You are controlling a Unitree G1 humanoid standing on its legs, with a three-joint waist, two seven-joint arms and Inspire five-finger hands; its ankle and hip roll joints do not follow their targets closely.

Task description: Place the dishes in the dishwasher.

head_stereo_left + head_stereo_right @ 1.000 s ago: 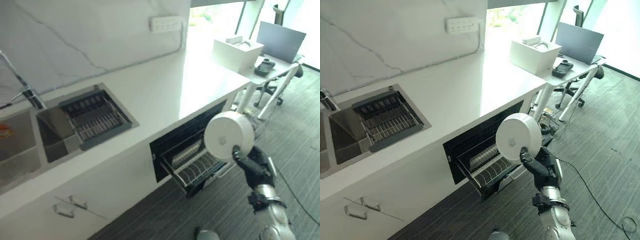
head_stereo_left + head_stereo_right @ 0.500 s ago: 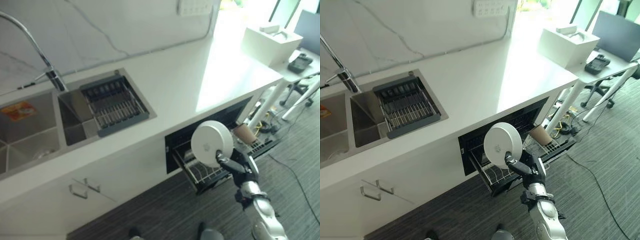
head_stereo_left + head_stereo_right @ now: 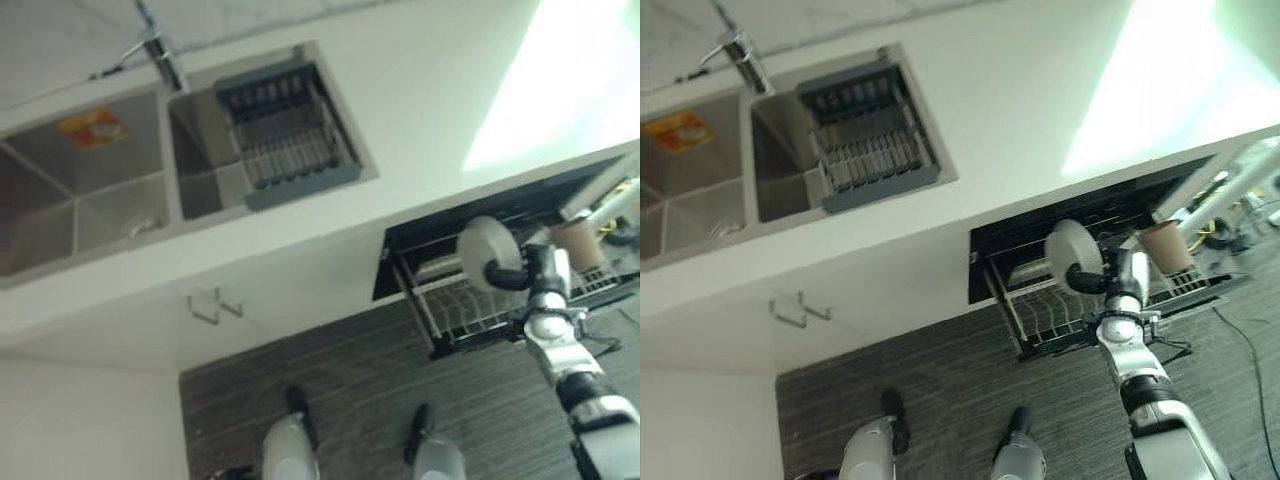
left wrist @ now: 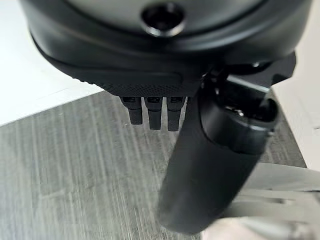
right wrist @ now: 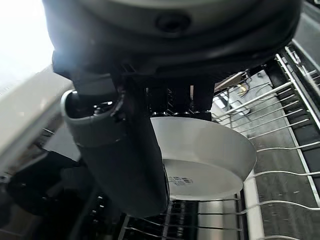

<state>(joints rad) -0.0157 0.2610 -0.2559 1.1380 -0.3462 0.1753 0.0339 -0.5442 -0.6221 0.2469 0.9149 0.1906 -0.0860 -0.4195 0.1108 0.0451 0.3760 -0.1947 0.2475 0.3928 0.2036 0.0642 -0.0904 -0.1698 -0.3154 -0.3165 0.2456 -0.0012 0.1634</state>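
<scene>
My right hand point(image 3: 535, 268) is shut on a white plate point(image 3: 487, 250), thumb on its face and fingers behind it. The plate point(image 5: 210, 155) is held on edge just over the wire rack point(image 3: 1040, 318) that is pulled out of the open dishwasher point(image 3: 440, 235) under the counter. A brown cup point(image 3: 1164, 246) stands in the rack to the right of the hand. Something metallic lies at the rack's back. My left hand point(image 4: 210, 165) hangs over the grey floor with relaxed fingers point(image 4: 152, 112) and holds nothing.
The white counter point(image 3: 430, 110) runs above the dishwasher. A double sink point(image 3: 90, 190) with a tap point(image 3: 160, 55) and a grey dish drainer point(image 3: 290, 140) is at the left. A cupboard handle point(image 3: 215, 303) sticks out below the sink. Striped grey flooring point(image 3: 340, 390) lies in front.
The camera has tipped down and shifted. My right hand has carried the plate down and in, from in front of the dishwasher to just over its rack.
</scene>
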